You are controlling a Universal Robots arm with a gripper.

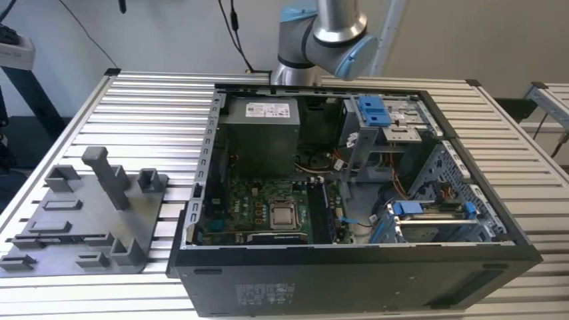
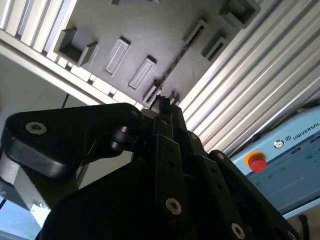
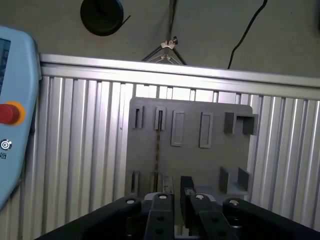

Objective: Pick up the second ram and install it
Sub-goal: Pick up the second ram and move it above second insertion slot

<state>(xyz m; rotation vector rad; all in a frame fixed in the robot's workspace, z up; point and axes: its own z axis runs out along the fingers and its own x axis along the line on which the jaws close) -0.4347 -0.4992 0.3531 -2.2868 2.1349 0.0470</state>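
We find the second ram (image 3: 158,145) standing on edge in a slot of the grey tray (image 3: 215,160); the end effector (image 3: 175,184) hovers over that tray, slightly parted and empty; we judge the stick light, stiff and fragile, best pinched across its flat faces mid-length.

The hand (image 3: 173,186) hangs over the tray (image 3: 195,160), on the table (image 1: 151,120) beside the case (image 1: 356,283).

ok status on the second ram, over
hand above the grey tray. second ram on edge in its tray slot, not yet picked. nothing between hand and ram.
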